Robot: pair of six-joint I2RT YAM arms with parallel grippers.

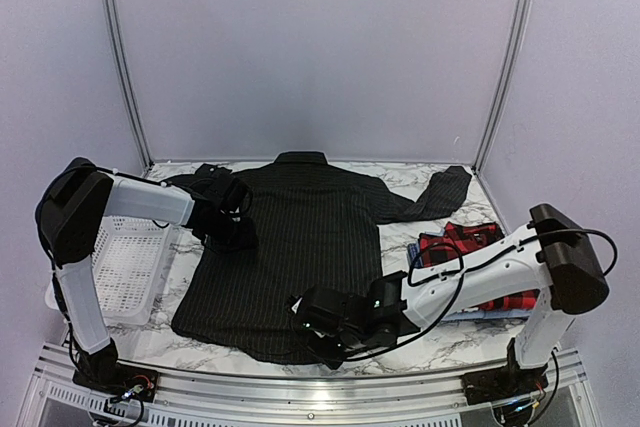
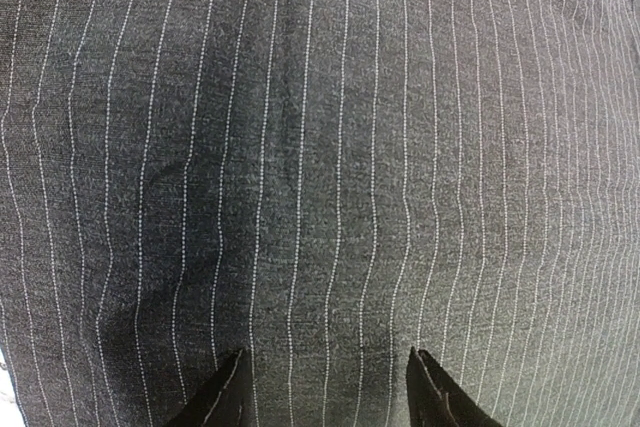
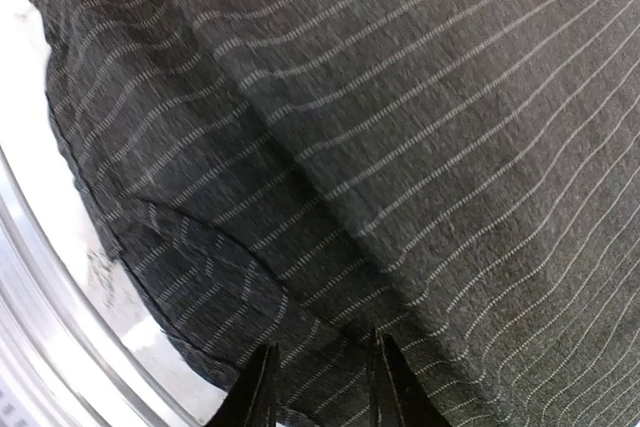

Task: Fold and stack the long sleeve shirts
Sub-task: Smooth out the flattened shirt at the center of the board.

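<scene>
Table (image 1: 440, 347) is showing a white marble pattern with grey veins, and a metal rail (image 1: 300, 387) is running along the near edge. Plain pale walls (image 1: 320, 47) are closing it in, with two thin metal poles (image 1: 120, 57) rising at the back corners.

From the top view, the black shirt (image 1: 310, 247) is lying spread out in the middle, collar pointing to 12 o'clock and one sleeve stretching out toward 2. The plaid shirt (image 1: 470, 242) is sitting folded at about 4 o'clock on top of the blue shirt (image 1: 412, 252), which is only peeking out at the edges. A white basket (image 1: 130, 257) is sitting at 9, partly hanging off the table edge.

The left gripper (image 1: 232, 217) is hovering low over the left side of the black shirt's body at around 10 o'clock. The right gripper (image 1: 305, 325) is reaching down to the hem at 6.

The wrist cams are adding what the top view can't. The left one is filling up with flat pinstripe cloth, and its fingers (image 2: 222, 397) are standing well apart with nothing pinched between them, so it's gaping. The right one is looking at the hem, where a corner of cloth is lying doubled over next to bare marble and the rail. Its fingers (image 3: 260, 392) are sitting close together with a narrow gap right at the cloth, and I honestly can't tell whether they're pinching fabric or just touching it.
</scene>
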